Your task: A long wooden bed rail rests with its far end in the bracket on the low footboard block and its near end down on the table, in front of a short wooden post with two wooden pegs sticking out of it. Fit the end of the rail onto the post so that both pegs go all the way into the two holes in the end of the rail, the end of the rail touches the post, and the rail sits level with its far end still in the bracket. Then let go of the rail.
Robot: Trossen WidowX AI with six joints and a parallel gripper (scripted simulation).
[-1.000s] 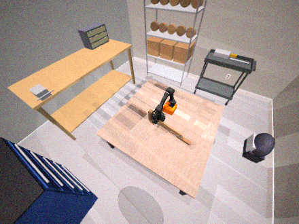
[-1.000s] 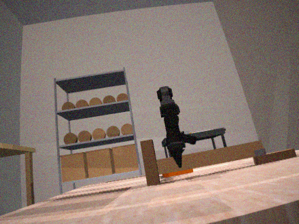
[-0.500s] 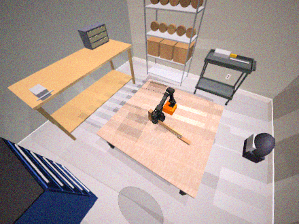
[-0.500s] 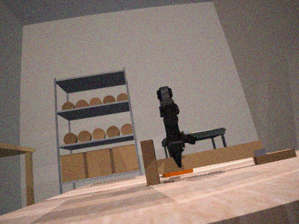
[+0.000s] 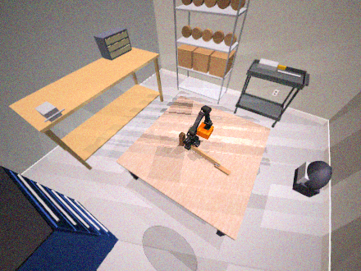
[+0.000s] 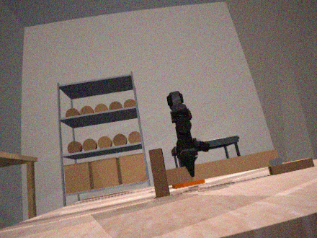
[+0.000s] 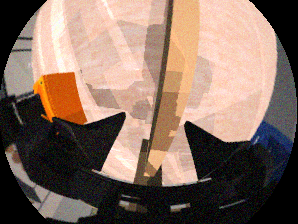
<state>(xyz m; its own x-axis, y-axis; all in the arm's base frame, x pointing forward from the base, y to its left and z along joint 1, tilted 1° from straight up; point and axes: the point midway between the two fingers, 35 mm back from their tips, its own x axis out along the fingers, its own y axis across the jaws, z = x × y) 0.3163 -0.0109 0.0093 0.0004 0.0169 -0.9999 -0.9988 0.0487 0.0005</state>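
Observation:
The long wooden rail (image 5: 207, 157) (image 6: 230, 163) (image 7: 182, 50) stands on edge. In the exterior view its near end meets the upright post (image 5: 181, 139) (image 6: 159, 173) with no visible gap. Its lower edge is above the table and it looks about level. Its far end sits at the grey bracket (image 6: 275, 161) on the low footboard block (image 5: 222, 168) (image 6: 295, 166). No peg shows; the pegs and holes are hidden. My gripper (image 5: 190, 145) (image 6: 192, 174) (image 7: 156, 119) is open near the post end, one finger on each side of the rail with space between, not gripping it.
An orange block (image 5: 205, 130) (image 6: 189, 184) (image 7: 65, 97) is at the arm's base, behind the rail in the exterior view. The wooden table top (image 5: 164, 164) carries everything. A workbench (image 5: 90, 78), a shelf rack and a dark cart stand around the table.

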